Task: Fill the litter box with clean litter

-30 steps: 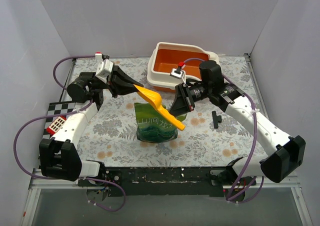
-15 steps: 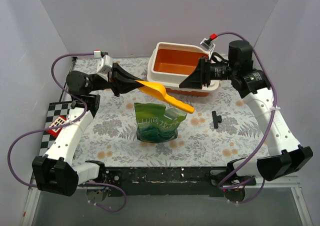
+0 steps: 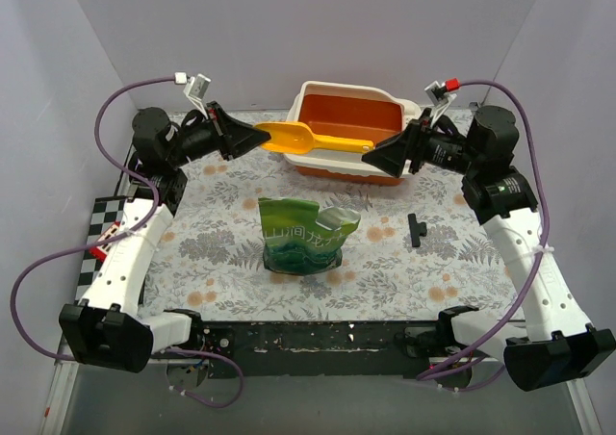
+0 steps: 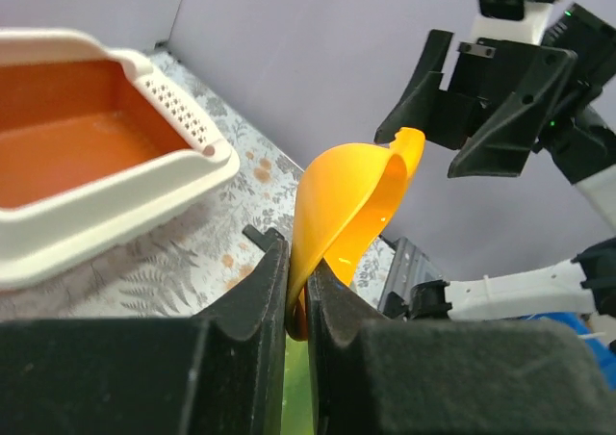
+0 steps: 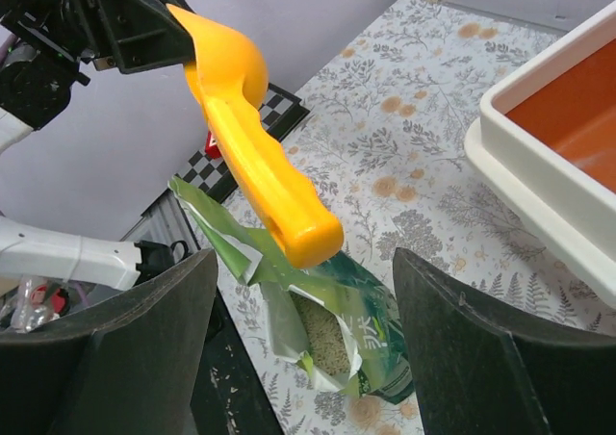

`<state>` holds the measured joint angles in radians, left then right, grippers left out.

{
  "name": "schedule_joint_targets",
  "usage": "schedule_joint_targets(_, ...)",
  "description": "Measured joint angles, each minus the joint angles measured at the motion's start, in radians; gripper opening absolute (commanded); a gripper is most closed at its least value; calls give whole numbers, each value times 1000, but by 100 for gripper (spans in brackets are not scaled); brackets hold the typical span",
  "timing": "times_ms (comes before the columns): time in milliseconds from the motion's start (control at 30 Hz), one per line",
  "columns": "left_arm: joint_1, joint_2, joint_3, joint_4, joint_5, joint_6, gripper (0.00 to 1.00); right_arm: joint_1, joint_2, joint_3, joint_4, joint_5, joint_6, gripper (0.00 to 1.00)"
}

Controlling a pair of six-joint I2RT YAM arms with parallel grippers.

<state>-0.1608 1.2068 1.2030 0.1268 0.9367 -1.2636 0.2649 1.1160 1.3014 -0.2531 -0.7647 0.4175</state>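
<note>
Yellow-orange scoop (image 3: pixel 313 139). White litter box (image 3: pixel 346 86), orange inside. Shiny green bag (image 3: pixel 298 243). Grey surface (image 3: pixel 217 247) with pale flowers and leaves.

The bag (image 3: pixel 300 238) (clean litter (image 5: pixel 323 337) inside) stands on the table (image 3: pixel 212 233) before the litter box (image 3: pixel 346 87).

A robotics lab test cell: plain pale wall panels (image 3: pixel 289 31) box in a floral-covered worktop (image 3: pixel 221 252), checkerboard card (image 3: pixel 104 216) at 9 o'clock, cabled robot arms (image 3: pixel 130 257) bolted at 6 o'clock.

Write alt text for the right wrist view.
The left pincer holds a yellow scoop by its bowl, handle reaching toward the open right pincer. Below, an open green bag shows litter; the litter box is at right.
</note>
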Motion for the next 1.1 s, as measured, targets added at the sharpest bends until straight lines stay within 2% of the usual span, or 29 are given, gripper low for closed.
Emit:
schedule_joint_targets(167,0,-18,-6,-135,-57,-86,0,-21,-25,-75,137,-27,32,82)
schedule_joint_targets(567,0,-82,-135,-140,-85,-274,0,-23,23,-131,406,-178,234,80)
schedule_joint_targets(800,0,-83,-135,-126,-88,-289,0,10,82,-130,401,-197,259,79)
schedule_joint_targets(1100,0,-82,-135,-123,-87,-289,0,37,110,-85,383,-205,255,67)
